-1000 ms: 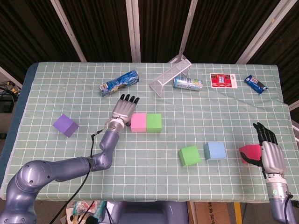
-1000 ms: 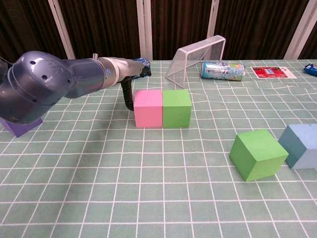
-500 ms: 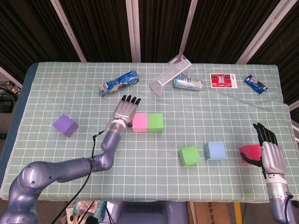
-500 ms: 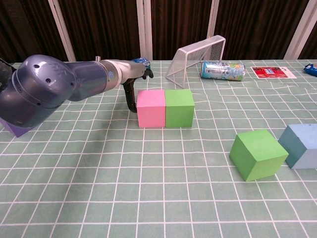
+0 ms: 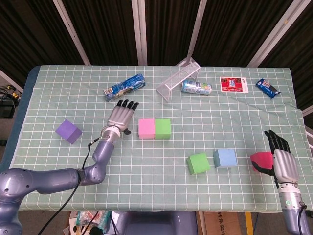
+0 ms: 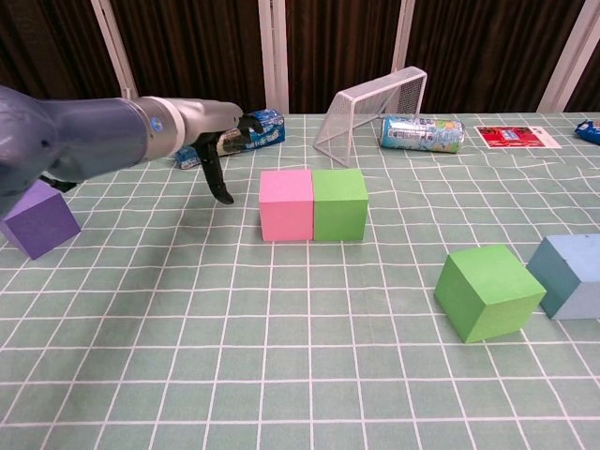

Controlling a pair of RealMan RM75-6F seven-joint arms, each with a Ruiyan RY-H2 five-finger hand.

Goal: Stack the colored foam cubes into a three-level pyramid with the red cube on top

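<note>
Withdrawn since half a second ago: left hand (image 5: 119,116), then against the pink cube (image 5: 146,128), now clear of it toward 9 o'clock, fingers spread and holding nothing; in the chest view it hangs above the cloth (image 5: 58,98) left of the cube. Pink cube: flush against a green cube (image 5: 162,128) on its 3 o'clock side, the pair unmoved over the last half second. Judgement: the push that joined them looks finished, giving two cubes of a bottom row. Second green cube (image 5: 198,162): loose, toward 5 o'clock from the pair. Blue cube (image 5: 225,158): just beside it at 3 o'clock. Purple cube (image 5: 68,131): well apart at 9 o'clock of the left hand. Red cube (image 5: 261,160): near edge at far right, at the right hand (image 5: 283,161), which is open and not gripping it; whether the hand rests against it or is clear of it, cannot tell. Right hand unchanged. Outstanding: third base cube, middle level, red cap.
</note>
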